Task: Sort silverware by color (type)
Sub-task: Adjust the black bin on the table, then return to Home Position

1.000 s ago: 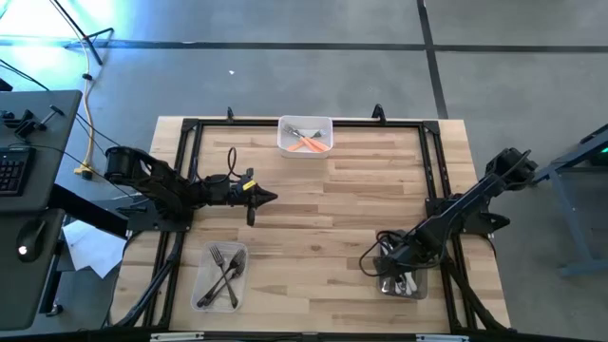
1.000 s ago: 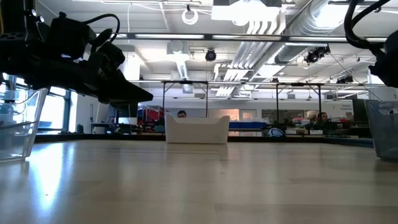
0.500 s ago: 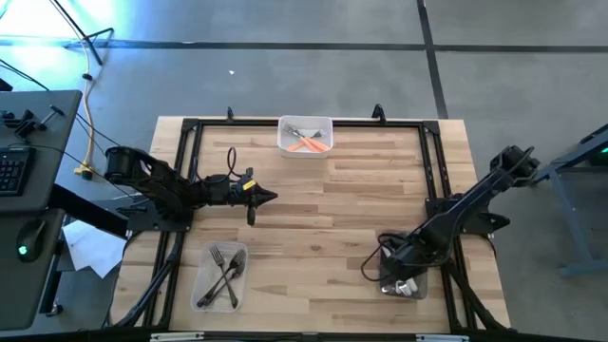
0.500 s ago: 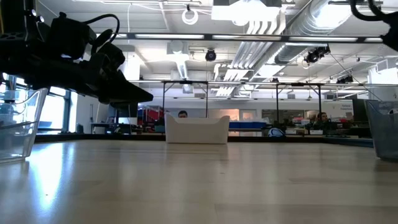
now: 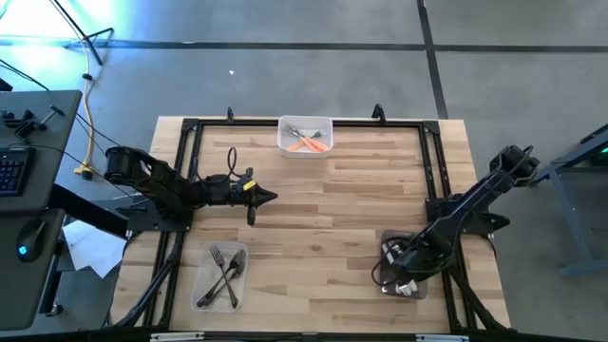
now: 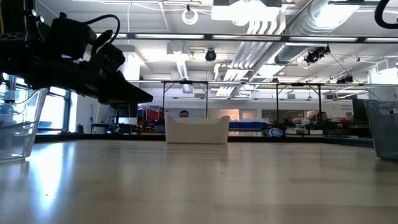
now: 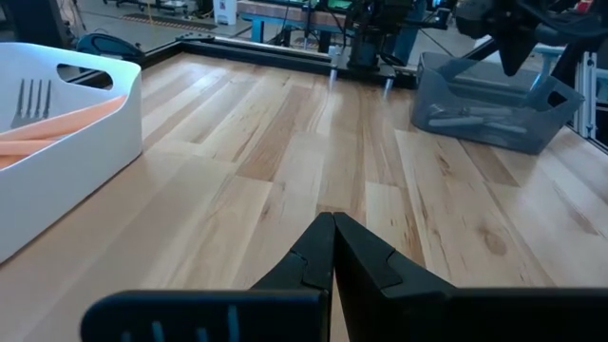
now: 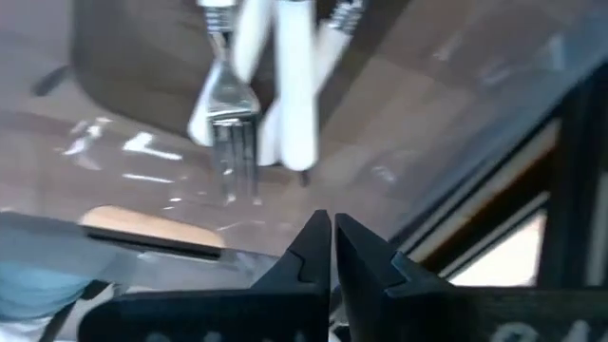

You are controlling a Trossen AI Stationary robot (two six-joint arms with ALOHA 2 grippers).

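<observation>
Since a second ago the right gripper [image 5: 399, 282] has shifted slightly right and nearer over the grey tray [image 5: 415, 289] at the near right of the surface [image 5: 332, 209]; left arm has not moved. Right fingers [image 8: 366, 261] are pressed together with nothing between them, tips just above the white-handled forks [image 8: 290, 85] lying in that tray. Left gripper [image 5: 269, 198] hangs over the left-middle of the surface, fingers [image 7: 366, 256] shut and empty. High view gives the full layout: orange-handled forks [image 5: 309, 144] in the white tray [image 5: 285, 138] at the far edge, all-metal forks [image 5: 223, 274] in the clear tray [image 5: 201, 285] at near left. In the high view the right arm covers most of the grey tray, so its contents show best in the right wrist view, and there blurred; fork count not readable. Low view shows only the left arm, the white tray's wall [image 6: 197, 130] and the edges of the two near trays, no fork visible. Left wrist view catches an orange handle and tines in the white tray, cut off at the frame edge, and the grey tray [image 7: 489, 104] far across with the right arm above it.
</observation>
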